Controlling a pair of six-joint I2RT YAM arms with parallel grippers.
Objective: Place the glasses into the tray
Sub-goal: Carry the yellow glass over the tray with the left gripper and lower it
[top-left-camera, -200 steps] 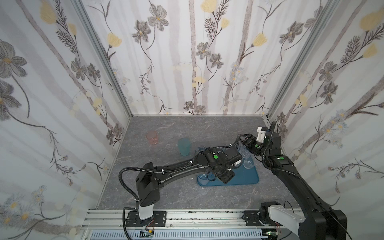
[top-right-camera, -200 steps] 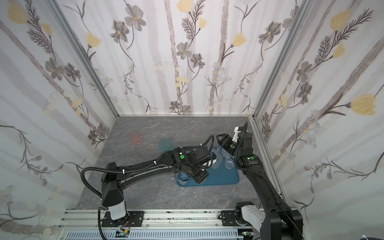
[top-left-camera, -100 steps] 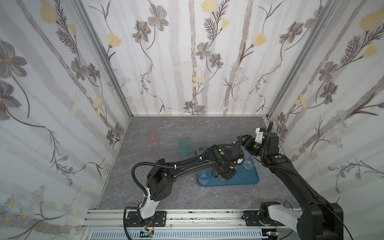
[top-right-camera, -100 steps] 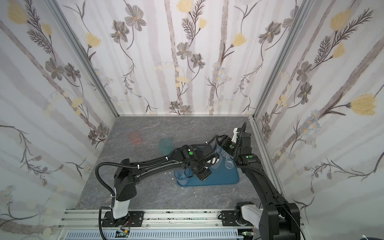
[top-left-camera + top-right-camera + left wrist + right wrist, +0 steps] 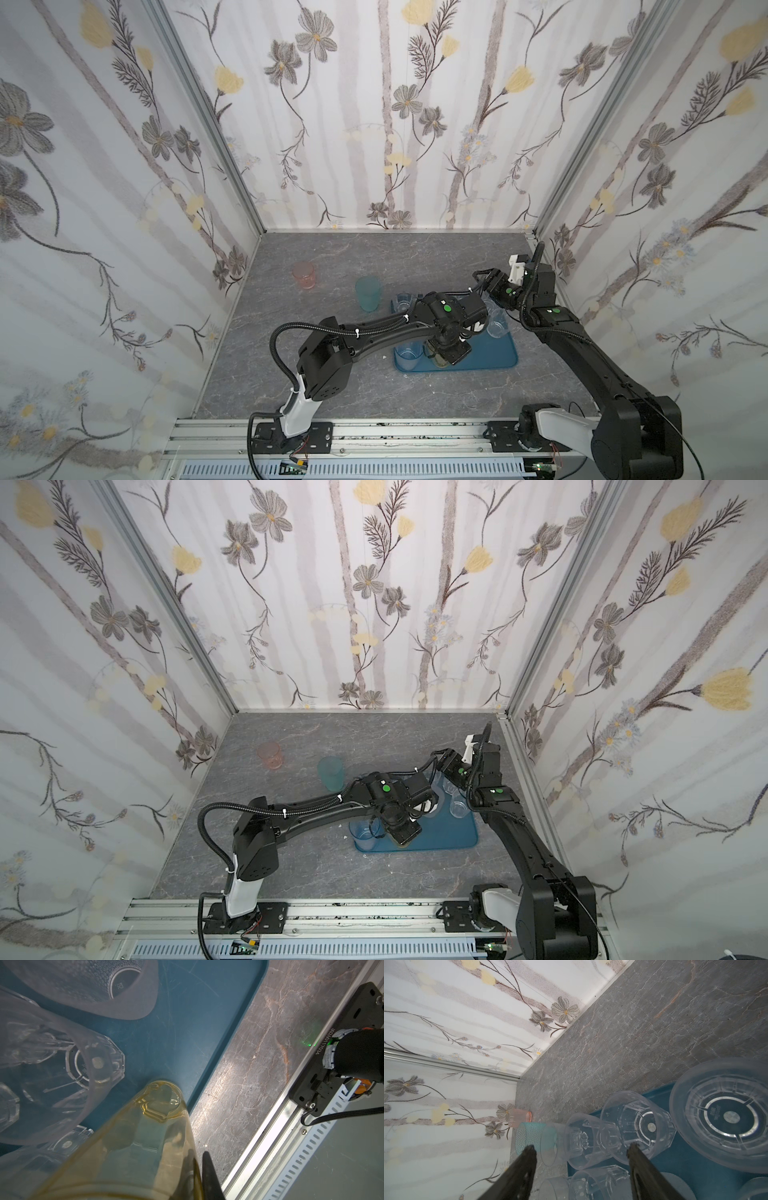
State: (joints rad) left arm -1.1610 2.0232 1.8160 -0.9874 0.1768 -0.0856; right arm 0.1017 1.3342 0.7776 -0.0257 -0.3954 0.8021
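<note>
The blue tray [image 5: 496, 355] [image 5: 455, 833] lies right of centre. My left gripper [image 5: 448, 353] [image 5: 402, 833] points down at its front edge, shut on the rim of an amber glass [image 5: 145, 1136] that stands in the tray [image 5: 187, 1032]. One finger [image 5: 208, 1176] is outside the wall and the other inside. Beside it stand a clear faceted glass [image 5: 62, 1064] and a frosted glass [image 5: 93, 987]. My right gripper [image 5: 581, 1146] [image 5: 485, 296] hangs open over clear glasses [image 5: 633, 1126] at the tray's back. A pink glass [image 5: 303, 275] and a teal glass [image 5: 368, 293] stand on the table, outside the tray.
A bluish glass [image 5: 406, 355] stands in the tray's front left corner and a clear one [image 5: 497, 326] near its right side. Flowered walls close the left, back and right. An aluminium rail [image 5: 374, 432] with the arm bases runs along the front.
The left arm's elbow has swung right, and its gripper with the amber glass has sunk a little at the tray's front edge. The right gripper has hardly moved.
</note>
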